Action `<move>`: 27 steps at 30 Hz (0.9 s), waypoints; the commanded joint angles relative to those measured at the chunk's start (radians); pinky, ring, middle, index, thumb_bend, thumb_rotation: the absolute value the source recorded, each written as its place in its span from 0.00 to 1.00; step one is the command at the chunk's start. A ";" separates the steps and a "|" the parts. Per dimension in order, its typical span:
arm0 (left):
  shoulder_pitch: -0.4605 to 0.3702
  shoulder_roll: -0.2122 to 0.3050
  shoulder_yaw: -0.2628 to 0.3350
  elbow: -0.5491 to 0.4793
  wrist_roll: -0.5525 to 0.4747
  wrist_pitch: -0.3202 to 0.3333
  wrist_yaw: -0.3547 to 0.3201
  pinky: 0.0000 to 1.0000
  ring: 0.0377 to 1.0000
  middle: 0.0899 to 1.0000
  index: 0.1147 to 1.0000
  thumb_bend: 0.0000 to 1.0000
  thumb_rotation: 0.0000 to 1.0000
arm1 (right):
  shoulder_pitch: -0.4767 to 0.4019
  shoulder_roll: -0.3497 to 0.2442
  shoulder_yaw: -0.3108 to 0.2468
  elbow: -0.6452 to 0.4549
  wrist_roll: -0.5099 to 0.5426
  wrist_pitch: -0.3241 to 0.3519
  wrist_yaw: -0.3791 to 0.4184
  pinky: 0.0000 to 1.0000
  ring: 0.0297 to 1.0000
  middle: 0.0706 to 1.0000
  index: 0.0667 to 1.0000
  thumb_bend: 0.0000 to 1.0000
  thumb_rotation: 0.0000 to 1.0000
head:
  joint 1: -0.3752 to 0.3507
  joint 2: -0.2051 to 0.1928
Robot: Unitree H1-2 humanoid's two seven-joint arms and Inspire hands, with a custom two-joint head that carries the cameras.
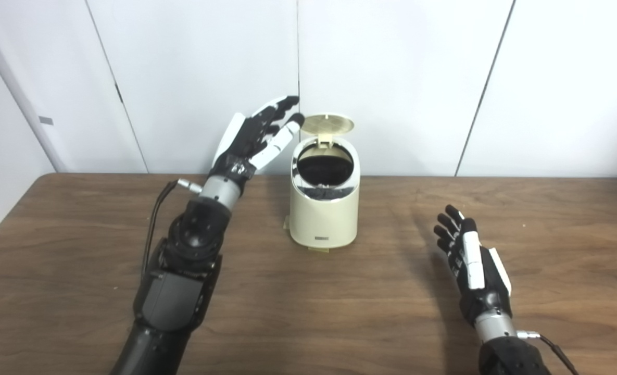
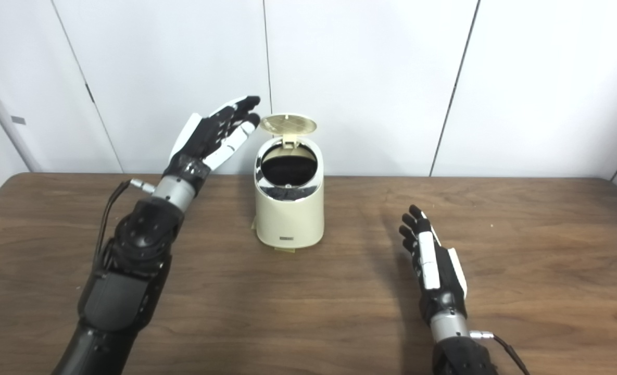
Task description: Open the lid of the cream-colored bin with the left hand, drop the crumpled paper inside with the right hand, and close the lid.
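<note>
Saw lid (image 1: 328, 124) up, bin (image 1: 324, 208) open; paper nowhere visible. My left hand (image 1: 259, 136) and right hand (image 1: 467, 255) empty, fingers spread. Closing left.

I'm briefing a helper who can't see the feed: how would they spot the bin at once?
Look at the brown wooden table against the white wall panels. Near its far edge, about midway, stands the cream-colored bin, a small rounded tub. Its round lid is flipped up at the back, showing a dark opening; the raised left hand is beside it, the right hand nearer.
</note>
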 commanded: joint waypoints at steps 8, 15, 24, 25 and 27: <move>-0.087 0.028 -0.066 0.006 0.155 -0.045 0.015 0.93 0.98 0.98 0.90 0.51 0.70 | -0.025 -0.006 0.004 -0.025 0.007 -0.026 0.010 0.94 0.90 0.91 0.96 0.62 1.00 | -0.006 -0.002; -0.112 0.071 -0.133 0.053 0.304 -0.117 0.028 0.90 0.98 0.94 0.88 0.54 0.72 | -0.026 -0.006 0.011 -0.018 0.003 -0.021 0.007 0.90 0.89 0.90 0.97 0.63 1.00 | -0.022 0.000; -0.111 0.118 -0.189 0.003 0.431 -0.112 -0.029 0.90 0.99 0.95 0.71 0.54 0.70 | -0.029 -0.007 0.017 -0.009 -0.015 -0.010 -0.004 0.87 0.90 0.90 0.98 0.62 1.00 | -0.030 0.007; -0.109 0.121 -0.191 -0.003 0.439 -0.114 -0.034 0.90 0.99 0.95 0.69 0.54 0.69 | -0.028 -0.007 0.018 -0.009 -0.017 -0.010 -0.003 0.87 0.90 0.90 0.98 0.62 1.00 | -0.032 0.008; -0.104 0.124 -0.194 -0.013 0.451 -0.118 -0.041 0.90 0.99 0.95 0.65 0.54 0.69 | -0.027 -0.006 0.019 -0.011 -0.021 -0.010 -0.004 0.86 0.90 0.90 0.99 0.60 1.00 | -0.035 0.011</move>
